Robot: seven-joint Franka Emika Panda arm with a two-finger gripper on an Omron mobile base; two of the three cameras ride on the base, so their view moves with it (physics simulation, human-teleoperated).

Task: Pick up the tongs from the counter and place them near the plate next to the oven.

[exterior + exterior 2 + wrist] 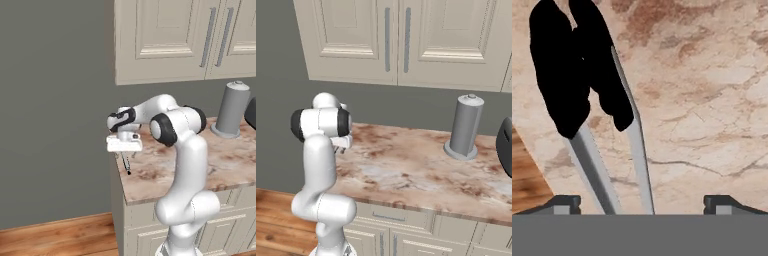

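Observation:
The tongs (597, 100) run up the hand view, two silver arms ending in large black tips over the marbled counter (712, 100). My gripper (643, 202) is open, its fingertips (567, 202) set wide on either side of the silver arms without touching them. In the left base view the hand hovers low over the counter's (220, 160) left end, and the tongs (126, 163) show as a thin sliver just under my gripper (124, 153). From the right base view the arm covers most of the hand above the counter (406, 160).
A tall grey cylinder (231, 109) (465, 127) stands at the back of the counter. A dark appliance (505, 147) sits at the right edge. The counter's left edge drops to wooden floor (55, 235). Cream wall cabinets (175, 35) hang overhead.

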